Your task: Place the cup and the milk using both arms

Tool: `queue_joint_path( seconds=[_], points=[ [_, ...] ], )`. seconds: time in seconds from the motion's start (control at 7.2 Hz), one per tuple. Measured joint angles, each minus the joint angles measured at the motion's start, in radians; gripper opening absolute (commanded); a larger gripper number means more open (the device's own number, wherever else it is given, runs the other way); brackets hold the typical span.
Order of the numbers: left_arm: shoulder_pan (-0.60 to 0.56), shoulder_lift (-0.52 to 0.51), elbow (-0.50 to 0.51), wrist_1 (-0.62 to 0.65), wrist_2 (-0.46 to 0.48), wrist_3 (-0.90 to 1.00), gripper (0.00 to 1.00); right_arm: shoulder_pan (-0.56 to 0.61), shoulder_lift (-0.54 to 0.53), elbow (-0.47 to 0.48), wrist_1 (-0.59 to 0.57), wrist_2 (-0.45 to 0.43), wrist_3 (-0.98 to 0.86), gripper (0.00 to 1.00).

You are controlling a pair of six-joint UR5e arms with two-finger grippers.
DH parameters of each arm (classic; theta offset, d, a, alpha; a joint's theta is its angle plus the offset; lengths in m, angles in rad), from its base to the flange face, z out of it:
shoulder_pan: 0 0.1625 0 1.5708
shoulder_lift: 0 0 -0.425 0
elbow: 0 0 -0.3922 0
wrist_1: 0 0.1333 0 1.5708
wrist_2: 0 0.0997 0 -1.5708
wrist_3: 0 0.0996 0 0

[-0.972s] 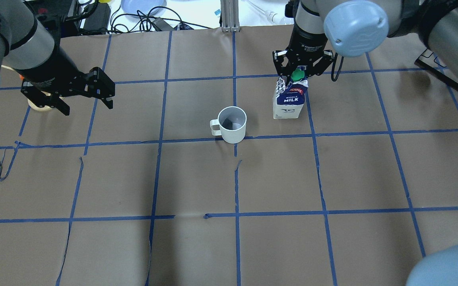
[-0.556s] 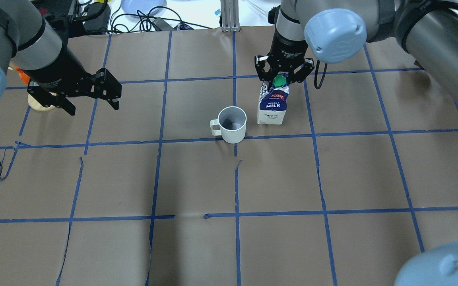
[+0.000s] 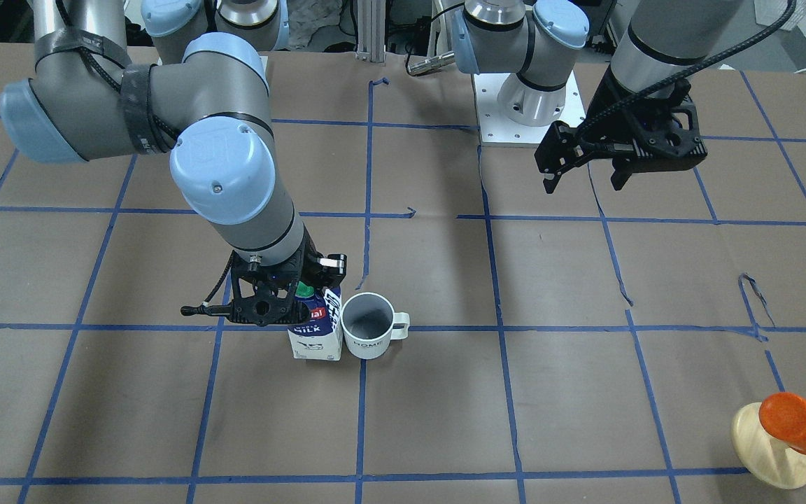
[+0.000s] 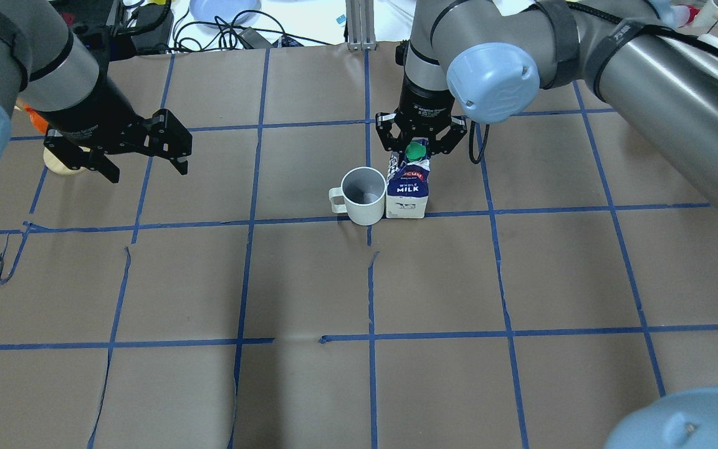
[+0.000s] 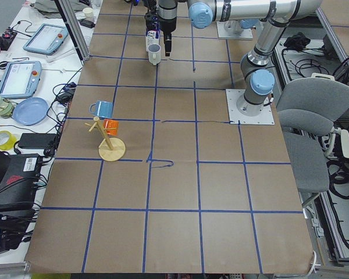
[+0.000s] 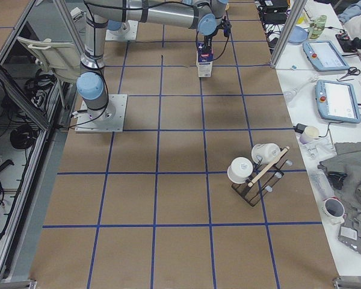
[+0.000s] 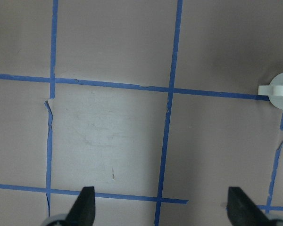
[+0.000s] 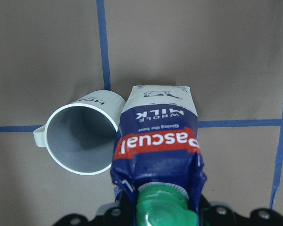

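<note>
Setting the blue-and-white gable-top milk carton [image 4: 407, 193] beside the white ceramic mug [image 4: 364, 194], apparently, the right gripper [image 4: 420, 141] pinches its top; next, a clean release.

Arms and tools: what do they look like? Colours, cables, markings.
The left arm and right arm are silver-grey tubes with light blue round joint caps. A black strap wraps the right arm; a black cable runs along each. The left tool and right tool are black, two-fingered linkages; small white lettering marks the right wrist collar.
</note>
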Motion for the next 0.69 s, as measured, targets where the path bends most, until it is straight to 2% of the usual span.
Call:
queue_joint_path(
  seconds=[0.14,0.28,0.69],
  points=[
    [-0.006,-0.005,0.001,0.0,-0.001,0.0,1.0,0.0,0.002,0.006,-0.004,0.0,0.001,0.83],
    [-0.016,-0.007,0.001,0.001,-0.001,0.001,1.0,0.001,0.004,0.008,-0.006,-0.003,0.001,0.98],
    [-0.028,-0.007,0.002,0.003,-0.002,0.008,1.0,-0.002,-0.037,-0.008,0.008,-0.043,0.001,1.0]
  ],
)
